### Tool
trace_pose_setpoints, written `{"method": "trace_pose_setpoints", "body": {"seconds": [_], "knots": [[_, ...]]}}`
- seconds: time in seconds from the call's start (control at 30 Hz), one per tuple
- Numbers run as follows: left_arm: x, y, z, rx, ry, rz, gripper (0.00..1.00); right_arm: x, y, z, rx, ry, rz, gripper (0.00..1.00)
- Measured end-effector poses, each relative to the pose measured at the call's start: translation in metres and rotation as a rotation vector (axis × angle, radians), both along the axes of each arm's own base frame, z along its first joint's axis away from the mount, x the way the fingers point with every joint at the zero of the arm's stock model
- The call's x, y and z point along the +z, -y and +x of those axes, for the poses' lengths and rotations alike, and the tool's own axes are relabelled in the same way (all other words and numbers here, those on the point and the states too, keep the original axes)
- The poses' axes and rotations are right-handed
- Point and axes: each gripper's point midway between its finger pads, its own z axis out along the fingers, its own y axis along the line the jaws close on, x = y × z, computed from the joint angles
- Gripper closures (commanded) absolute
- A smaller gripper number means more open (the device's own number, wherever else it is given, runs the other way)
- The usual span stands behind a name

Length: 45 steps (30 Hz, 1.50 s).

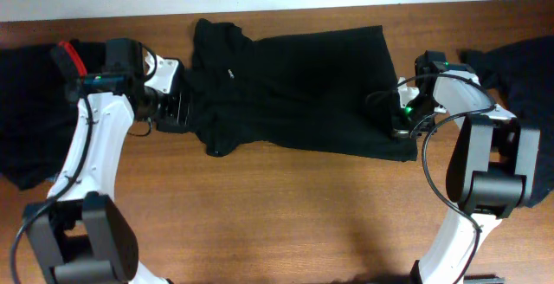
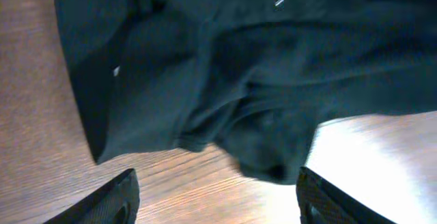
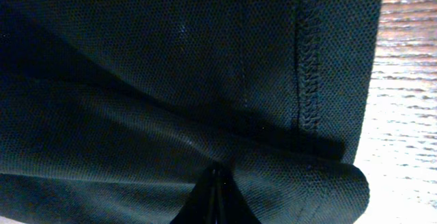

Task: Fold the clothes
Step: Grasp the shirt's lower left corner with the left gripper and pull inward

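Note:
A black T-shirt [image 1: 303,85] lies spread across the middle of the wooden table, with a small white logo near its left end. My left gripper [image 1: 176,111] is at the shirt's left edge. In the left wrist view it is open [image 2: 218,207], with bare wood between the fingers and the rumpled shirt [image 2: 259,80] just ahead. My right gripper [image 1: 399,125] is at the shirt's right hem. In the right wrist view it is shut [image 3: 217,191] on a pinched fold of the fabric [image 3: 171,80], beside the stitched hem.
A second black garment [image 1: 30,119] with a red band lies at the far left, under my left arm. Another dark garment [image 1: 519,67] lies at the far right edge. Bare wooden table [image 1: 286,215] runs along the front.

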Motion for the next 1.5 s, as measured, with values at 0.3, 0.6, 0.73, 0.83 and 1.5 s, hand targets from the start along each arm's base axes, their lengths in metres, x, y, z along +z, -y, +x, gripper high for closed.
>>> {"method": "trace_pose_setpoints", "body": {"seconds": [0.3, 0.6, 0.73, 0.83, 1.5], "knots": [[-0.026, 0.065, -0.024, 0.011, -0.153, -0.098, 0.51, 0.000, 0.000, 0.000, 0.001, -0.001, 0.000, 0.96], [-0.067, 0.071, -0.037, 0.059, -0.279, -0.049, 0.47, 0.000, 0.000, 0.000, 0.000, -0.002, 0.000, 0.96], [-0.068, 0.070, -0.037, 0.068, -0.282, -0.046, 0.47, 0.000, 0.000, 0.000, 0.000, -0.002, 0.000, 0.96], [-0.068, 0.070, -0.036, 0.073, -0.281, -0.045, 0.48, 0.000, 0.000, 0.000, 0.001, -0.002, 0.000, 0.96], [-0.084, 0.080, -0.110, 0.091, -0.662, -0.109, 1.00, 0.000, 0.000, -0.001, 0.000, -0.002, 0.000, 0.96]]}}
